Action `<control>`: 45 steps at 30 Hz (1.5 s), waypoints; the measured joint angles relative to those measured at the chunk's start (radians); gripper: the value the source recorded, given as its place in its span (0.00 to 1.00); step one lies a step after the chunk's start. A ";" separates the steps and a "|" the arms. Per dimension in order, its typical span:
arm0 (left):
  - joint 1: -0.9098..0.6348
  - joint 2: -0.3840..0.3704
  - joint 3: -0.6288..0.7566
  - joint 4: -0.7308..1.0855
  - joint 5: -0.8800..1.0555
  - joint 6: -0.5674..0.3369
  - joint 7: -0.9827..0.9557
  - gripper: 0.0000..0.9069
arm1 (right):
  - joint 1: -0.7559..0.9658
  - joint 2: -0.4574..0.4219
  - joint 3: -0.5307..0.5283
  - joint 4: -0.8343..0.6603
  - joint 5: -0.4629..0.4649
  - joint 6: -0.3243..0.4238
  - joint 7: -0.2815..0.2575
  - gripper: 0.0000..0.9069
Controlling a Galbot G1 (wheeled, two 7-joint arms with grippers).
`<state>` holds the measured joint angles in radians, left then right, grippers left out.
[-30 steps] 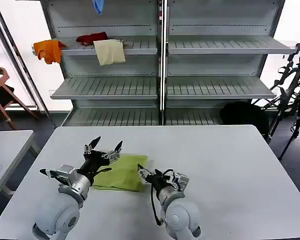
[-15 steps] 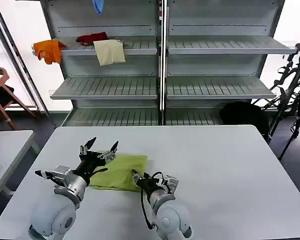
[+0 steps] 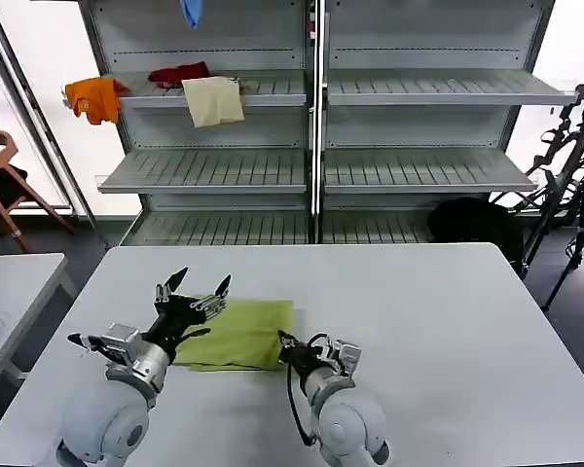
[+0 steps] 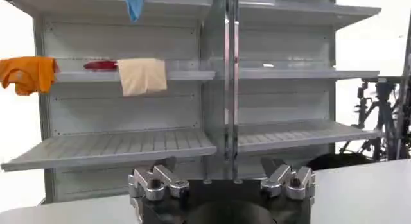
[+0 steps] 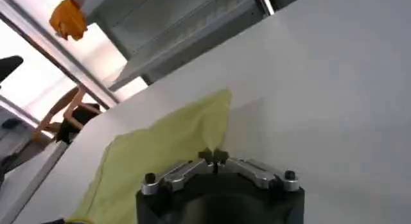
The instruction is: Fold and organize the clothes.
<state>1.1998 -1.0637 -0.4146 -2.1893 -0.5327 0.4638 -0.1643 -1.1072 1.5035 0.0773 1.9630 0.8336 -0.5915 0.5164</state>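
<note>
The T-shirt lies folded into a compact green rectangle on the white table, flat, with its plain side up; I see no print. It sits between my two grippers.

My right gripper is at the shirt's near right corner. In the right wrist view its fingertips are closed together, and the shirt's edge lies right at them. I judge they are pinching that edge, either to drag the bundle or to square it, but the frames do not settle whether cloth is actually between the tips.

My left gripper is raised above the shirt's left edge, fingers spread wide and holding nothing. The left wrist view confirms it: both fingers stand apart and point out toward the shelving, not down at the cloth. I read this as a standby posture, clear of the fabric so the right arm can work alone.

Folding looks largely done; tidying or placing the bundle remains.
</note>
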 measured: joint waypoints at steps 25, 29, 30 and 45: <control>-0.004 -0.037 0.014 0.032 0.013 -0.012 0.007 1.00 | -0.053 -0.187 0.124 0.051 -0.335 0.003 -0.159 0.00; -0.004 -0.038 0.014 0.040 0.014 -0.015 0.009 1.00 | -0.054 -0.191 0.135 0.045 -0.397 0.005 -0.196 1.00; -0.004 -0.038 0.014 0.041 0.014 -0.015 0.009 1.00 | -0.054 -0.191 0.138 0.043 -0.416 0.006 -0.206 1.00; -0.007 -0.047 -0.004 0.036 -0.034 -0.042 0.028 1.00 | -0.121 -0.225 0.211 0.112 -0.625 0.013 -0.323 1.00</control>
<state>1.1929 -1.1103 -0.4190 -2.1537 -0.5666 0.4221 -0.1364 -1.2283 1.2786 0.2883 2.0745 0.2083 -0.5785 0.1933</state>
